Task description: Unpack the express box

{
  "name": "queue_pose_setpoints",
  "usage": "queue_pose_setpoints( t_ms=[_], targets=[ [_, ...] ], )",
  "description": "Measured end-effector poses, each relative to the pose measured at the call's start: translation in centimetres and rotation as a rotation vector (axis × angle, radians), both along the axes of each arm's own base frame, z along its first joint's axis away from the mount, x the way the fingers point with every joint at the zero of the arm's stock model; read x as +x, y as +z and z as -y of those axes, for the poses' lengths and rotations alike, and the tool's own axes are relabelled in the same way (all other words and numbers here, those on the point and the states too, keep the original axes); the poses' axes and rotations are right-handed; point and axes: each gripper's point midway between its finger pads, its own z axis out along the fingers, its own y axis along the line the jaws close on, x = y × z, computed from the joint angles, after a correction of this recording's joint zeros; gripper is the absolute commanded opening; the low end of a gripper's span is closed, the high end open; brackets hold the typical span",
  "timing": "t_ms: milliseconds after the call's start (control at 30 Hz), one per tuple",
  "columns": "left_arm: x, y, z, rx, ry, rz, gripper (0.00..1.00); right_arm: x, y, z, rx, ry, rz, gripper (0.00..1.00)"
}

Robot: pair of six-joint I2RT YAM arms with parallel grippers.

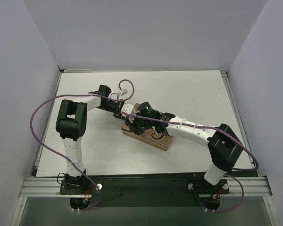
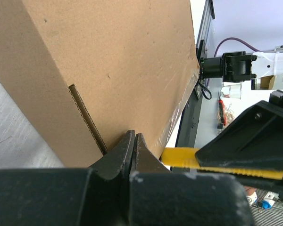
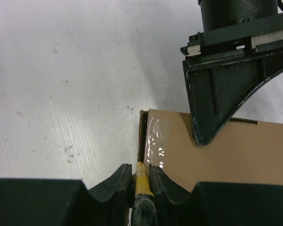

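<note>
cardboard express box [image 1: 148,137] lies at the centre of the top view, its long axis running upper left to lower right. left gripper [image 2: 134,137], jaws shut on nothing, rests its tips against the box's top face. right gripper [image 3: 140,169], jaws narrow, clamps a yellow knife [image 3: 142,184], with the box's end edge directly ahead of the blade, so the right arm looks placed to cut.
</note>
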Motion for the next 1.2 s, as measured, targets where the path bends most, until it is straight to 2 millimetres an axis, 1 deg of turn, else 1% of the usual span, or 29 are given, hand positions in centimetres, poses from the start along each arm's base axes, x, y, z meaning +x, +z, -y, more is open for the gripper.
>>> queue_pose_setpoints(
  t_ms=[167,367,533,600,933,1200],
  targets=[
    [0.0,-0.1,0.0,0.004,-0.011,-0.006,0.00,-0.8,0.0,1.8,-0.018,-0.002,0.005,0.00],
    [0.0,-0.1,0.0,0.012,-0.029,-0.008,0.00,-1.9,0.3,4.6,-0.034,-0.014,0.001,0.00],
    [0.0,-0.2,0.1,0.021,-0.040,-0.027,0.00,-3.1,-0.2,7.3,-0.057,-0.026,-0.004,0.00],
    [0.0,-0.2,0.3,0.026,-0.046,-0.034,0.00,-3.4,-0.1,7.9,-0.058,-0.030,-0.003,0.00],
    [0.2,-0.3,0.7,0.043,-0.075,-0.050,0.00,-5.7,-0.4,12.8,-0.081,-0.068,-0.004,0.00],
    [0.2,-0.3,0.6,0.066,-0.107,-0.035,0.00,-7.7,-0.4,16.1,-0.112,-0.073,0.005,0.00]
  ],
)
